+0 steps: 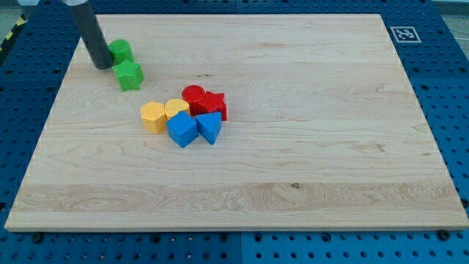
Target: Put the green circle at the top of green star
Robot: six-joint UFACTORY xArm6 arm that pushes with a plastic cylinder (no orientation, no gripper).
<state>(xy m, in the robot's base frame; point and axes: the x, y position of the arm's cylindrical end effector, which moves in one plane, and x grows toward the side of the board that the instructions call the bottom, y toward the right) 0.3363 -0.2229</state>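
Observation:
The green circle [122,50] sits on the wooden board near its top left, just above the green star [130,75] and a little to its left, nearly touching it. My tip [100,66] rests on the board right against the left side of the green circle and to the upper left of the green star. The dark rod rises from there to the view's top left.
A cluster stands mid-left on the board [293,147]: red circle [194,96], red star [214,103], two yellow blocks [154,116] [176,109], two blue blocks [182,130] [209,127]. A marker tag [402,34] is at the top right corner.

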